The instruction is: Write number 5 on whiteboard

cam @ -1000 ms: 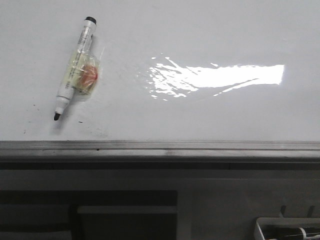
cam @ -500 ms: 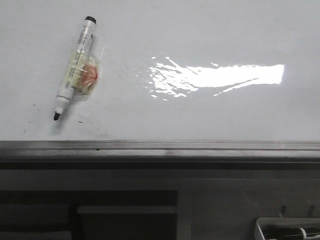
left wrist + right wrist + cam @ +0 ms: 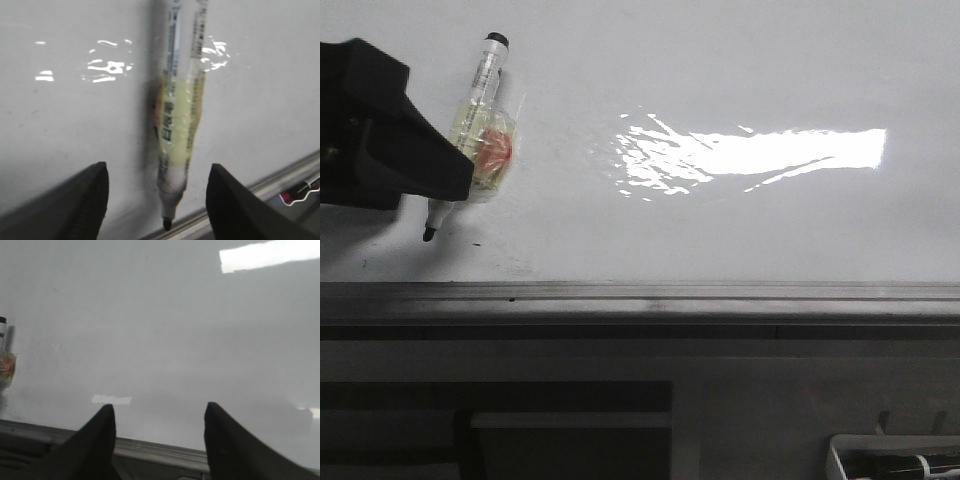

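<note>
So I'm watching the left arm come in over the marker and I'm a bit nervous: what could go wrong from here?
1. The clear-barrelled black-tipped marker lies uncapped between the open left fingers; a clumsy close could drag its tip and leave a stray mark on the glossy white whiteboard.
2. Crinkly clear tape with an orange patch is wrapped round the barrel, so the grip may seat unevenly or slip.
3. The tip points toward the grey aluminium edge rail; a nudge could roll the marker off.

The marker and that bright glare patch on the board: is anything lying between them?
No. In the front view, the stretch of whiteboard between the marker and the glare patch is bare white surface, with no number 5 drawn yet.
</note>
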Robot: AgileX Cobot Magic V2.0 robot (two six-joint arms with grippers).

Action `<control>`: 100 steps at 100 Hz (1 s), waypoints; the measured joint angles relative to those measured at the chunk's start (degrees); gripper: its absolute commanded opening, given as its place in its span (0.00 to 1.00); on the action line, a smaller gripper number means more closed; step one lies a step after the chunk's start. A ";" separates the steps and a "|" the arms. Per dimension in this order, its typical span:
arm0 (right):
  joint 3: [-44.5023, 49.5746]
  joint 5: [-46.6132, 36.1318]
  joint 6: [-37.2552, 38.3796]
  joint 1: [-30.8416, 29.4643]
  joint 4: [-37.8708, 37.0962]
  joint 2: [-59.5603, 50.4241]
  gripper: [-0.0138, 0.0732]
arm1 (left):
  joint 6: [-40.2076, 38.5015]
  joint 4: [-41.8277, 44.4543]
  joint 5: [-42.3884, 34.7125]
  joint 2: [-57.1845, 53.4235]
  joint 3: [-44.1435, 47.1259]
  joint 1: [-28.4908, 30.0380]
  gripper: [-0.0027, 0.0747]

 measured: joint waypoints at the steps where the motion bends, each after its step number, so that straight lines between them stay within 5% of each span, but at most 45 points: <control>1: 0.00 0.00 0.00 0.00 0.00 0.00 0.57 | 0.00 -0.01 -0.28 0.30 0.00 0.00 0.53; 19: 0.00 0.00 0.00 0.00 0.00 0.00 0.57 | 0.00 -0.65 -1.48 2.85 -0.66 -0.44 0.44; 41: 0.00 0.00 0.00 0.00 0.00 0.00 0.57 | 0.00 -0.65 -2.10 4.52 -0.68 -0.54 0.01; 72: -1.40 3.98 -1.53 1.51 1.05 2.09 0.57 | 0.00 7.71 -2.13 2.78 -0.68 -3.64 0.01; 100: -8.04 6.74 -24.85 14.13 16.34 15.64 0.57 | 0.19 36.30 -0.79 -4.66 -1.92 -16.20 0.01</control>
